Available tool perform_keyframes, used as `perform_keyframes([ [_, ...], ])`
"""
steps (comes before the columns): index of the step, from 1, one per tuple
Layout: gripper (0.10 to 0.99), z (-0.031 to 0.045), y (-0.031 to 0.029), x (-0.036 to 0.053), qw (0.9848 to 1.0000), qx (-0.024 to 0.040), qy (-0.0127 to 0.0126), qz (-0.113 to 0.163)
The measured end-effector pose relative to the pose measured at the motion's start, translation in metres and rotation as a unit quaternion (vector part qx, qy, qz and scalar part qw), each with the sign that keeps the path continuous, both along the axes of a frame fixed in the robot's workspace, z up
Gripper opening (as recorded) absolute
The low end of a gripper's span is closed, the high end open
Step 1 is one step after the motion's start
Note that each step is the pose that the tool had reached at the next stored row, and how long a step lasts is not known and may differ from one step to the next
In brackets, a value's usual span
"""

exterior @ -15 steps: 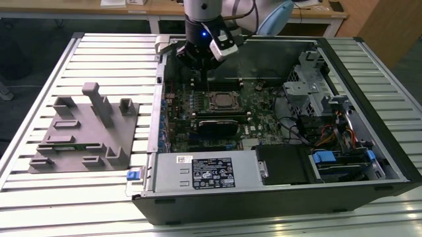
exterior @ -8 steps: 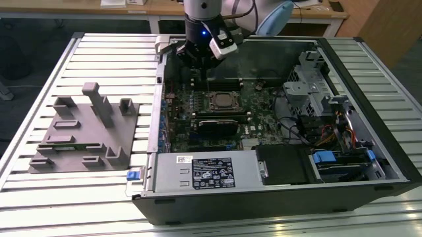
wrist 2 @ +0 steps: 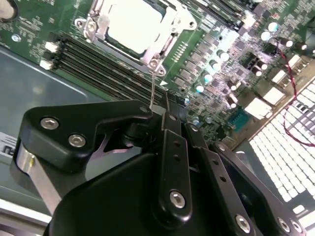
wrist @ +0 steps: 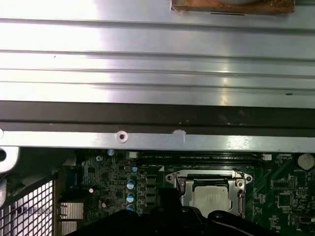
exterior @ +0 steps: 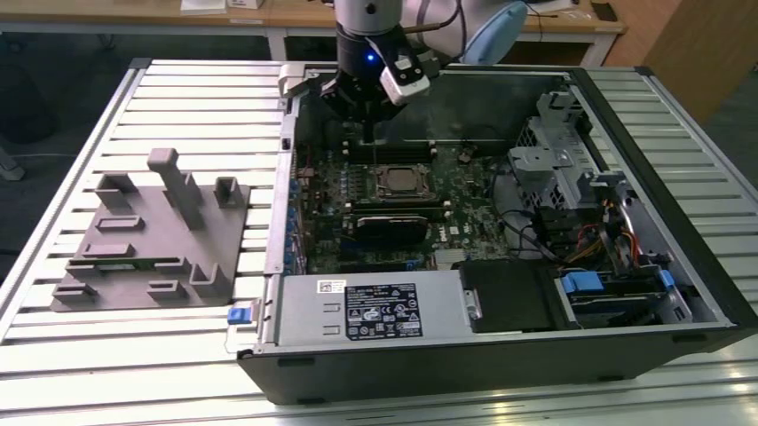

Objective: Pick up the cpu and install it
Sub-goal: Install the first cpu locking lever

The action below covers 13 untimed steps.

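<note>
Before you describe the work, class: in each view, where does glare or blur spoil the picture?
In the first wrist view, the ribbed metal surface is washed out by glare. In the second wrist view, the cpu has its top bleached white, and the gripper looms dark and soft up close. In the exterior view, light is even, though the computer case keeps its inside shadowed.

Silvery matt metal cpu (wrist 2: 134, 24) top
</note>
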<state>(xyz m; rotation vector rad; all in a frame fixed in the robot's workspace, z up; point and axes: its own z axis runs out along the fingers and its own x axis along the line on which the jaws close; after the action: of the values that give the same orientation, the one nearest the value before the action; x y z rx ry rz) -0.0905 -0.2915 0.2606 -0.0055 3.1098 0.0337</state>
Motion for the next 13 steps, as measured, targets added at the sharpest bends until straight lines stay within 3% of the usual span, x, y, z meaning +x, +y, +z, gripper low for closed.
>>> perform_keyframes([
  [8, 0.106, -0.0004, 0.0004, 0.0178, 1.0, 0.0, 0.0007, 0.0],
  [11, 0.106, -0.0008, 0.0003, 0.0197, 1.0, 0.0, 0.0007, 0.0],
  [13, 0.106, -0.0013, 0.0003, 0.02, 1.0, 0.0048, 0.0009, 0.0],
])
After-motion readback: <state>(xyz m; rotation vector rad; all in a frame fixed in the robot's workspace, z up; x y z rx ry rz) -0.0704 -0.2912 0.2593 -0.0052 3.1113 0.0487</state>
